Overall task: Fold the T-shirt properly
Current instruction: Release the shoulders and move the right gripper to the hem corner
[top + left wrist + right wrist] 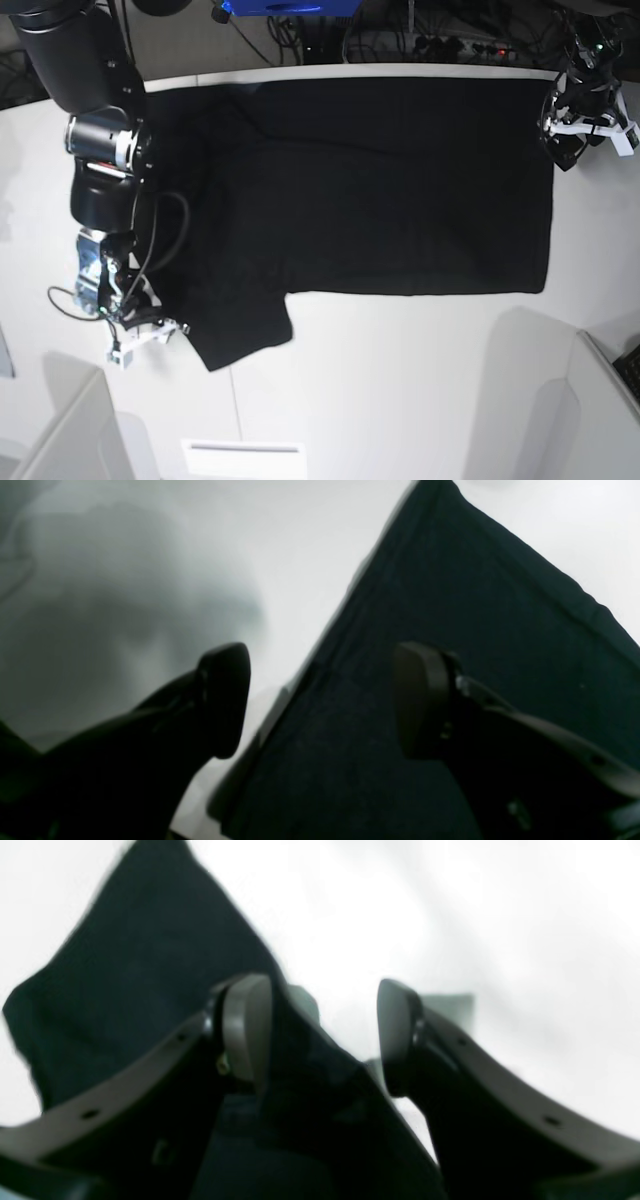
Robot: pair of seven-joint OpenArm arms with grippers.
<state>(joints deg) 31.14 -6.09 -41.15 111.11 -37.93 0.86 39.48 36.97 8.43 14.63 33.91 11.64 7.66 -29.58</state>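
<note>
The black T-shirt (380, 190) lies spread flat on the white table (400, 380), plain side up, with one sleeve (240, 335) sticking out at the lower left. My left gripper (570, 140) is at the shirt's far right corner. In the left wrist view it (322, 700) is open, with the shirt (450, 630) edge running between its fingers. My right gripper (150, 330) is by the lower-left sleeve. In the right wrist view it (322, 1032) is open, with a fold of the shirt (150, 965) lying between its fingers.
Cables and a blue object (290, 6) lie behind the table's back edge. Pale partition panels stand at the front right (610, 370) and front left (60, 430). A white slot (243, 457) sits at the front edge.
</note>
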